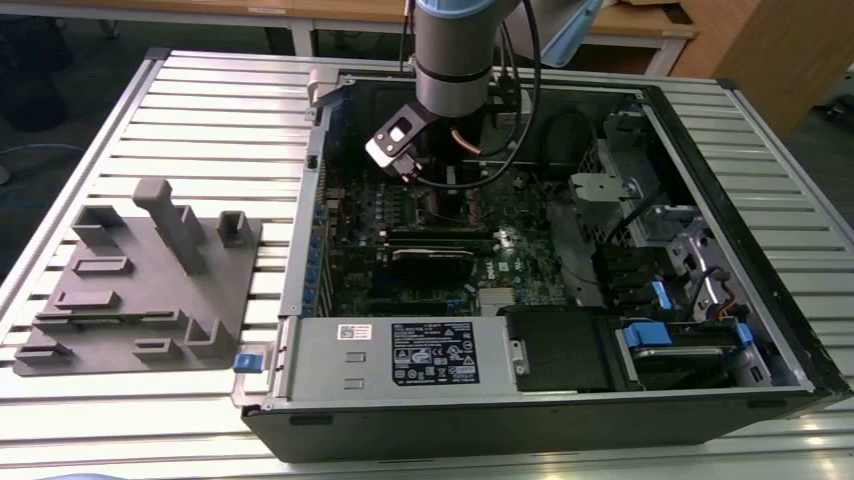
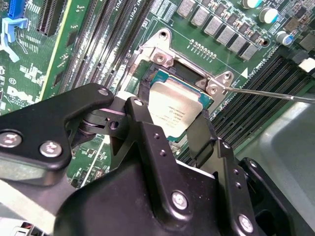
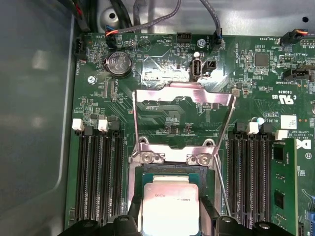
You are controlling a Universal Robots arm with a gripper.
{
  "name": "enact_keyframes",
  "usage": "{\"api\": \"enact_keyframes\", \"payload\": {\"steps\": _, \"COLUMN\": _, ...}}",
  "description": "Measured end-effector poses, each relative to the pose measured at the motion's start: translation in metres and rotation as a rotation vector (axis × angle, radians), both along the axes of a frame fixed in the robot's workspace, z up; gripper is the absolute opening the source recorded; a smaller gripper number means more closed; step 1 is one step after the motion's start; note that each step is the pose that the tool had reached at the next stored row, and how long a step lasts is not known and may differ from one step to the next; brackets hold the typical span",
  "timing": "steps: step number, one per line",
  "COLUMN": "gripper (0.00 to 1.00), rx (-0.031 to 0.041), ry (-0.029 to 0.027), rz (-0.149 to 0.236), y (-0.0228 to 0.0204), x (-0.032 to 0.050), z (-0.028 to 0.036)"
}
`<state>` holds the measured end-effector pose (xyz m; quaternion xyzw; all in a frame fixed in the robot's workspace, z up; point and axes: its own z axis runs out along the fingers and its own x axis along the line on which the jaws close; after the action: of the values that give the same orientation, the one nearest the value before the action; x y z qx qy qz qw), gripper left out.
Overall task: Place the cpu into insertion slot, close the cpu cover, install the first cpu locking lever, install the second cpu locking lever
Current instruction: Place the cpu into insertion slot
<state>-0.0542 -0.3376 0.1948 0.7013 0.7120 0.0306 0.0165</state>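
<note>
The cpu (image 3: 170, 209) is a flat silver-topped square chip, lying between my gripper's (image 3: 171, 219) two black fingers (image 3: 134, 214) just over the insertion slot (image 3: 177, 172), whose dark teal rim shows past the chip's far edge. In the second wrist view the gripper (image 2: 170, 118) has a finger against each of two opposite sides of the cpu (image 2: 174, 105), above the insertion slot (image 2: 166, 77). The cpu cover (image 3: 184, 93), a silvery frame with a large window, stands swung open beyond the slot. A thin metal locking lever (image 3: 222, 189) juts out beside the slot. The arm (image 1: 451, 70) reaches down into the open computer case (image 1: 747, 250).
Rows of black memory slots (image 3: 96, 172) flank the socket on both sides. A coin battery (image 3: 117, 64) and cables sit past the cover. A labelled power supply box (image 1: 427, 352) fills the case's near side. A grey fixture (image 1: 147, 280) lies on the slatted table at the exterior view's left.
</note>
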Motion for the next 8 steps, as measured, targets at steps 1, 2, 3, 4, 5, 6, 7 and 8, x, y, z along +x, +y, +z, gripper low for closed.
{"api": "enact_keyframes", "payload": {"steps": 1, "gripper": 0.54, "rx": -0.0001, "ry": 0.0001, "rz": 0.0, "y": 0.0, "x": -0.0001, "z": 0.0}}
{"api": "enact_keyframes", "payload": {"steps": 2, "gripper": 0.54, "rx": -0.0001, "ry": 0.0001, "rz": 0.0, "y": 0.0001, "x": 0.0, "z": -0.0001}}
{"api": "enact_keyframes", "payload": {"steps": 3, "gripper": 0.54, "rx": -0.0001, "ry": 0.0001, "rz": 0.0, "y": 0.0002, "x": 0.0, "z": -0.0003}}
{"api": "enact_keyframes", "payload": {"steps": 4, "gripper": 0.54, "rx": -0.0001, "ry": 0.0001, "rz": 0.0, "y": 0.0002, "x": 0.0, "z": -0.0005}}
{"api": "enact_keyframes", "payload": {"steps": 5, "gripper": 0.54, "rx": -0.0002, "ry": 0.0001, "rz": -0.001, "y": 0.0002, "x": 0.0, "z": -0.0007}}
{"api": "enact_keyframes", "payload": {"steps": 6, "gripper": 0.54, "rx": -0.0002, "ry": 0.0001, "rz": -0.001, "y": 0.0002, "x": 0.0, "z": -0.0007}}
{"api": "enact_keyframes", "payload": {"steps": 7, "gripper": 0.54, "rx": -0.0001, "ry": 0.0001, "rz": -0.001, "y": 0.0002, "x": 0.0, "z": -0.0007}}
{"api": "enact_keyframes", "payload": {"steps": 8, "gripper": 0.54, "rx": 0.0, "ry": 0.0001, "rz": -0.001, "y": 0.0002, "x": 0.0, "z": -0.0007}}
